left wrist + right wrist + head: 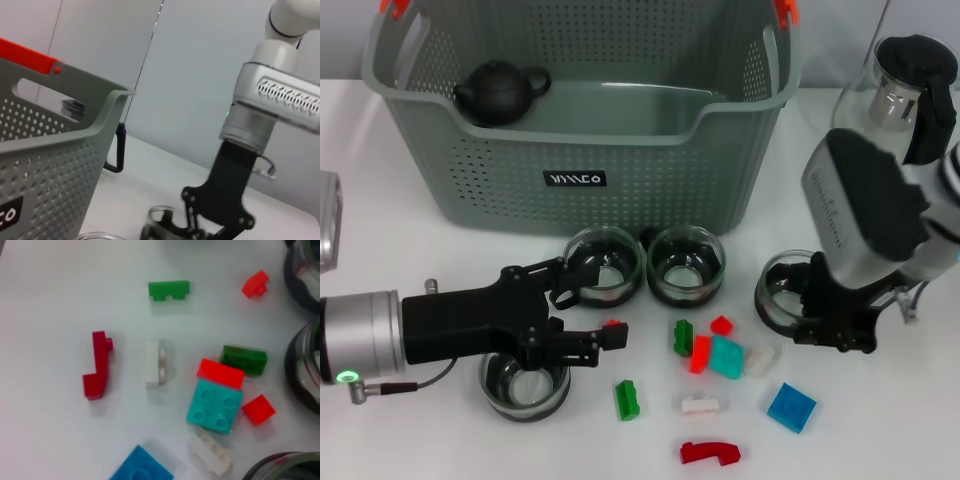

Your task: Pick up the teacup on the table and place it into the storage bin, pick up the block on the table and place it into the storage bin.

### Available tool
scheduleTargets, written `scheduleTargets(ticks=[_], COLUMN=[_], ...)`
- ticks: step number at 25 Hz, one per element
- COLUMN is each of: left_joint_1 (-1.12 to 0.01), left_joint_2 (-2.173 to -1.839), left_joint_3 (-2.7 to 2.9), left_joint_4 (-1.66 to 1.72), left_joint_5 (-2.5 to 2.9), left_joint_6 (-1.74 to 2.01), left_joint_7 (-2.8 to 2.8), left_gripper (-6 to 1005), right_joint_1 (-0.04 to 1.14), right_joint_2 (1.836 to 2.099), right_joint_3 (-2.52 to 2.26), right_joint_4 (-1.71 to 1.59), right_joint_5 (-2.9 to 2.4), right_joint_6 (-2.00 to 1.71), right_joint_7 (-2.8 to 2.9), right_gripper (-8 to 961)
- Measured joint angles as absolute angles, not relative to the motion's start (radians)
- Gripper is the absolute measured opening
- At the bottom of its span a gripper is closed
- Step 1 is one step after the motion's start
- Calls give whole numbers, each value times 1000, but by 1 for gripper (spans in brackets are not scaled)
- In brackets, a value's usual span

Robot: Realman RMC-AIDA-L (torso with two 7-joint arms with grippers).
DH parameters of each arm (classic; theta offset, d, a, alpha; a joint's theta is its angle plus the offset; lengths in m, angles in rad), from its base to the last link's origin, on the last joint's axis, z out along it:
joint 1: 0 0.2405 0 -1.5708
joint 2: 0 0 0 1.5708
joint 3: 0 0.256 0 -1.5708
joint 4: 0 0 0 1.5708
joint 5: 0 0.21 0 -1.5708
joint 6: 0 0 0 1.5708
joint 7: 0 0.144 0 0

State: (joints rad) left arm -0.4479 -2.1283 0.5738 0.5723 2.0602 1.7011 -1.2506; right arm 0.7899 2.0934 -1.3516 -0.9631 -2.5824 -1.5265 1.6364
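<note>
Reaching in low from the left, the left gripper (588, 318) has its black fingers parted, upper one at the rim of a glass teacup (603, 266), lower one over another teacup (525, 385) near the table's front edge. Behind both stands the storage bin (580, 150), grey and perforated, a black teapot (500, 92) inside at its left. Second middle teacup (686, 264) sits just beside the first. Loose blocks lie scattered in front: green block (627, 399), dark red curved block (710, 453), teal block (727, 357), blue block (791, 407). Right gripper (820, 318) is down at the rightmost teacup (782, 290); cannot tell how its fingers stand. Glass kettle (905, 90) far right
</note>
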Motion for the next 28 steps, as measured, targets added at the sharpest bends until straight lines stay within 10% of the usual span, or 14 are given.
scheduleTargets(ticks=[13, 28], left_joint_1=[-445, -444], left_joint_2=[-2122, -2112], left_joint_3=[564, 552], left_joint_4=[582, 597], left_joint_5=[2065, 2066], left_joint_6=[1718, 1786], left_joint_7=[-1239, -1228], left_gripper=[939, 939], right_joint_1=[734, 857], right_joint_2=[2098, 2092], right_joint_3=[-1227, -1188], right_joint_4=[-1368, -1236], right_joint_5=[-2309, -2114], right_joint_6=[-1865, -1308], right_joint_7=[1811, 1886], right_gripper=[56, 56])
